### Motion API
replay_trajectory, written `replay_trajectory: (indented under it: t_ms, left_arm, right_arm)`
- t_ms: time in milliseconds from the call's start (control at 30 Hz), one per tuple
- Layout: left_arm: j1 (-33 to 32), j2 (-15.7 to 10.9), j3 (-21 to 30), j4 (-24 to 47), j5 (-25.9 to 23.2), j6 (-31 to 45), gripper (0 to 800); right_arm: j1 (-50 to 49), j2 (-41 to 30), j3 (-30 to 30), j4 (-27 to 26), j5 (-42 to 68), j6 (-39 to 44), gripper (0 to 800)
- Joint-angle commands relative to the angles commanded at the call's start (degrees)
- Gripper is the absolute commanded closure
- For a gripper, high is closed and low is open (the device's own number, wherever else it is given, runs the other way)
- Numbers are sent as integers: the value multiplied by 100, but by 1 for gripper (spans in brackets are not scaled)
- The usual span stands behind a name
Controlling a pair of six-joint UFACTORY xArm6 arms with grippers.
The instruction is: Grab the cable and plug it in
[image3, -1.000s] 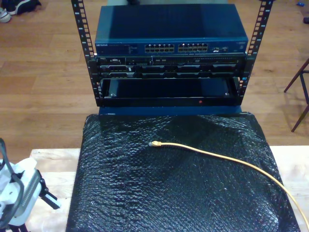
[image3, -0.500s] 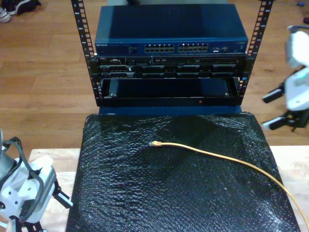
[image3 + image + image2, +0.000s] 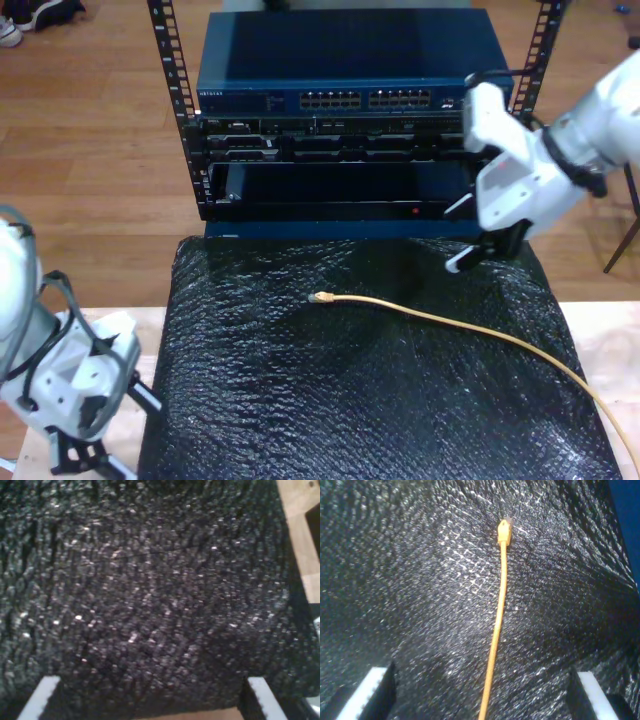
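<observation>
Reaching step: my second claw, jaws apart, hovering over cable mid-frame, exterior view. My first claw apart too. Next: descending near plug.

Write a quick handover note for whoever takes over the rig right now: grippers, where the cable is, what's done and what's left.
My first gripper: jaws open, empty, over the black bubble-wrap mat near its edge at the exterior view's lower left.
My second gripper: jaws open, empty, above the mat at the exterior view's right, looking along the cable.
The long thin yellow-orange network cable lies loose on the mat, its small clear plug near the mat's middle, pointing toward the exterior view's left.
The blue network switch sits in the black rack beyond the mat, its port rows facing the mat.
Done: nothing gripped yet.
Left: grasp the cable near the plug, carry it to a port, plug in.
</observation>
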Motion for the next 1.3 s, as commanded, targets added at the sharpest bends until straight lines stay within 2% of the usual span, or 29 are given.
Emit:
replay_trajectory:
  t_ms: [167,333,433,667,833,1133,1300]
  left_arm:
    - [-325,220,-246,0,-53,-352,0]
    - [-457,422,-501,0,-211,-633,0]
    - [-466,527,-598,0,-325,-677,0]
    - [-457,738,-765,0,-492,-695,0]
    - [-466,782,-756,-9,-615,-738,0]
    - [-466,1002,-738,-9,-738,-826,0]
    - [-466,1029,-747,-9,-782,-914,0]
  right_arm:
    - [431,176,-53,-571,-387,475,3]
    - [818,396,-246,-800,-501,879,4]
    - [1081,554,-431,-1108,-501,1160,2]
    - [1644,932,-800,-2409,-510,2365,1]
    - [2092,1292,-1108,-3253,-492,3200,1]
    - [2312,1943,-1688,-3420,-466,3789,9]
    - [2338,2242,-2013,-3499,-334,4044,10]
